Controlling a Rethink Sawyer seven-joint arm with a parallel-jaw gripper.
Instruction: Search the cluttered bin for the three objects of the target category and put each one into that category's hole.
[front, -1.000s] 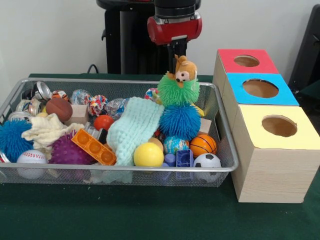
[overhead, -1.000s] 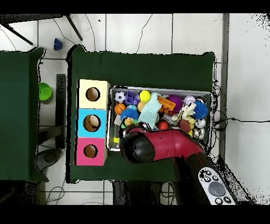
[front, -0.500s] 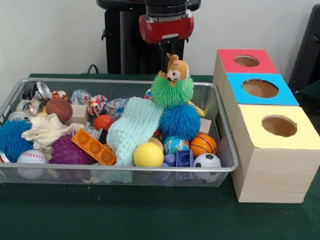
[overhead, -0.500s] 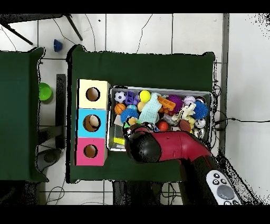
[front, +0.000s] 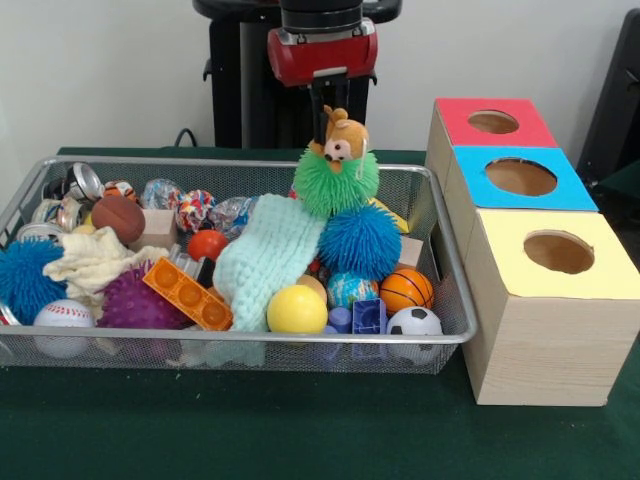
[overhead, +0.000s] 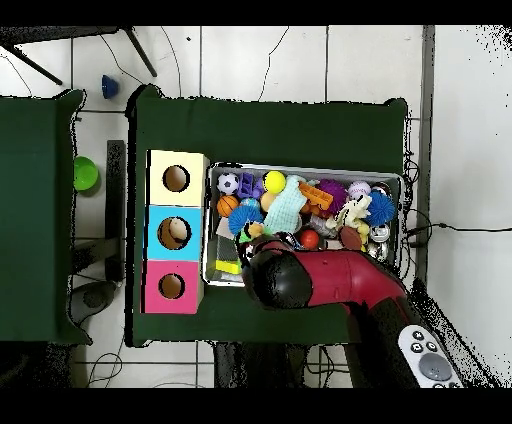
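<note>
My gripper (front: 334, 108) hangs over the back right part of the wire mesh bin (front: 250, 338). It is shut on the orange-tan plush animal (front: 343, 140), held upright above the clutter. The green fuzzy spiky ball (front: 336, 183) clings right under the plush and rests against the blue spiky ball (front: 360, 242). The red-topped box's hole (front: 493, 122) is to the right, at the far end of the box row; it also shows in the overhead view (overhead: 171, 287). In the overhead view my arm (overhead: 300, 282) hides the gripper and part of the plush. I make out no other stuffed toys.
The blue-topped box's hole (front: 520, 177) and the yellow-topped box's hole (front: 558, 252) stand beside the bin's right wall. The bin holds a mint cloth (front: 268, 258), a yellow ball (front: 297, 310), an orange brick (front: 188, 293), a purple spiky ball (front: 135, 305) and several small balls.
My gripper has moved left in the front view, away from the boxes, carrying the plush animal; the green spiky ball moved along under it. The rest of the bin has not changed.
</note>
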